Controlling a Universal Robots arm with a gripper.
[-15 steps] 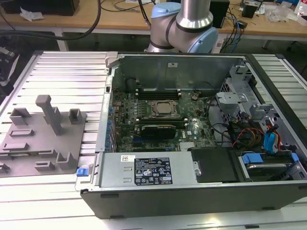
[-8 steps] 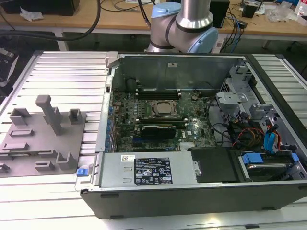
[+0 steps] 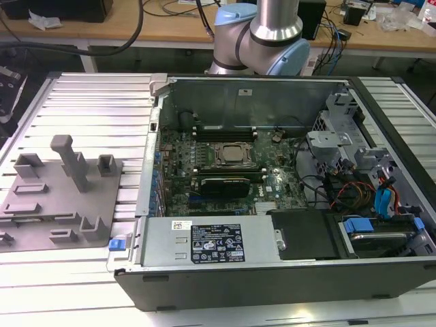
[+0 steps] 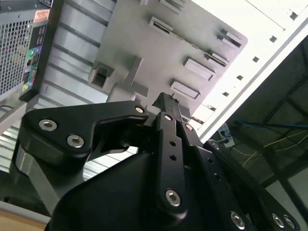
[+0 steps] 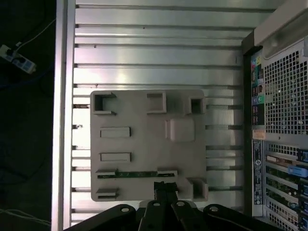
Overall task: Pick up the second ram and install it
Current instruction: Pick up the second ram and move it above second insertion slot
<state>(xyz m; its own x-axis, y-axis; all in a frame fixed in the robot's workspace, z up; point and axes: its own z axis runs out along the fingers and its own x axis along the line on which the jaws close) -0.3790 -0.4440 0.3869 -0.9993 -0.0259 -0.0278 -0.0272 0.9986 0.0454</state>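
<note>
The second ram is a thin greenish strip lying on edge in a slot of the grey fixture tray, near the tray's edge closest to my gripper. My gripper hovers above that edge, just beside the ram's end, with its black fingers pressed together and nothing between them. In the second wrist view the gripper hangs over the same tray. In the exterior view the tray sits on the exterior view's left of the open computer case, whose motherboard lies exposed.
The tray carries several raised holders and a tall post. The slatted metal table runs under everything. Inside the case are the processor, a silver-grey power supply and cables with drive bays. The arm's base stands behind the case.
</note>
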